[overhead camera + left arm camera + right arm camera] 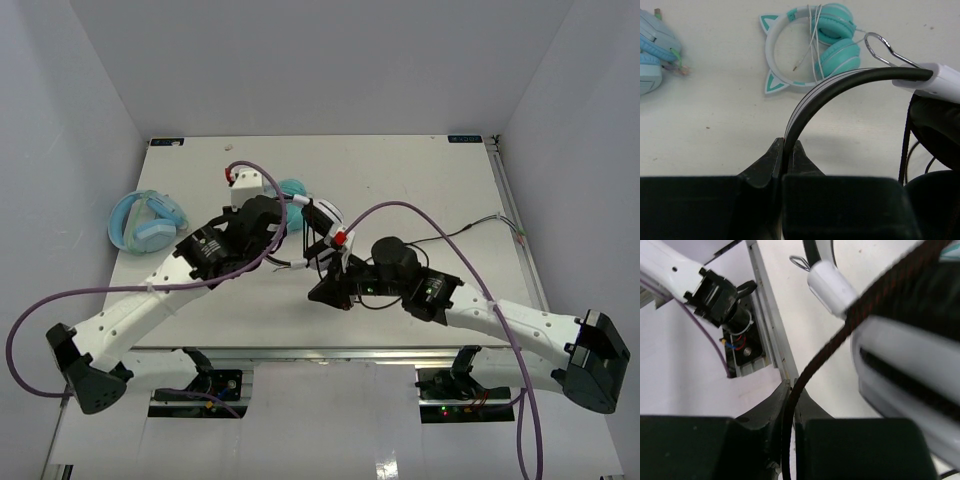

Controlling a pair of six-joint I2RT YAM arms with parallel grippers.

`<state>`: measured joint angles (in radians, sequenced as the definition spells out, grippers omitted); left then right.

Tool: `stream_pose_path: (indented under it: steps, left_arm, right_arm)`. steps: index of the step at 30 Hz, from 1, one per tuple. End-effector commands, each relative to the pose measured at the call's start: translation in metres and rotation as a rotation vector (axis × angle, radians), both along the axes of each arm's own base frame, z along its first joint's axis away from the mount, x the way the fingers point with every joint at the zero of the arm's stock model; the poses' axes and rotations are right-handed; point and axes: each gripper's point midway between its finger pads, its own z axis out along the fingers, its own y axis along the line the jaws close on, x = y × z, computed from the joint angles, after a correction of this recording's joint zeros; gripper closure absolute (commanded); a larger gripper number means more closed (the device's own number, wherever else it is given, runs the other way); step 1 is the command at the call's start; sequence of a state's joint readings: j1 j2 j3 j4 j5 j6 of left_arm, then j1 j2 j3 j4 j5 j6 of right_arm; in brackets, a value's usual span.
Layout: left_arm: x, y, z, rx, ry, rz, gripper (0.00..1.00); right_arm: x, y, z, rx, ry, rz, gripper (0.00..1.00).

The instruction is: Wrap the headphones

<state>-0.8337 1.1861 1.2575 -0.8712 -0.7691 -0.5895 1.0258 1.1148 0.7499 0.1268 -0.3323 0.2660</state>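
Note:
The black-and-white headphones [322,222] are held above the table's middle. My left gripper [787,150] is shut on their thin black headband [840,82], which arches up and right to a white slider [935,82]. My right gripper [791,392] is shut on the thin braided black cable [840,335], which runs up and right past a white earcup [910,375]. In the top view my left gripper [254,226] is just left of the headphones and my right gripper [326,283] just below them. The rest of the cable [470,228] trails right over the table.
Teal cat-ear headphones [815,45] with a white cord lie behind the held pair; they show partly in the top view [293,190]. Chunky light-blue headphones [146,222] lie at the table's left edge. The table's near edge rail [767,330] is well clear of my right gripper.

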Motion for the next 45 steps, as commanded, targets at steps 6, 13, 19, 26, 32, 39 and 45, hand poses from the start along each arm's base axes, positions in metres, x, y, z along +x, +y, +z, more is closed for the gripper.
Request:
stream_pose_path:
  steps: [6,13,19,26,32,39,45]
  left_arm:
    - [-0.001,0.003,0.073,-0.383,-0.229,0.083,1.0]
    - [-0.014,0.008,0.095,-0.486,-0.267,0.058,1.0]
    - [-0.029,0.014,0.111,-0.56,-0.288,0.017,1.0]
    - [-0.047,0.019,0.123,-0.605,-0.291,-0.045,1.0]
    - [-0.063,0.021,0.133,-0.592,-0.296,-0.135,1.0]
    - [-0.097,0.008,0.155,-0.633,-0.289,-0.366,1.0]
    - [-0.11,0.002,0.158,-0.596,-0.258,-0.464,1.0]
  right_arm:
    - [-0.011,0.018,0.01,0.099,-0.093,-0.111,0.86]
    - [-0.001,0.019,-0.014,0.059,-0.151,-0.229,0.85]
    - [0.006,0.018,-0.032,0.075,-0.193,-0.266,0.85]
    - [0.012,0.031,-0.06,0.039,-0.233,-0.249,0.83]
    - [0.024,0.031,-0.07,0.078,-0.211,-0.202,0.83]
    - [0.051,0.015,-0.083,0.061,-0.175,-0.239,0.85]
    - [0.066,0.0,-0.085,0.06,-0.16,-0.258,0.9]
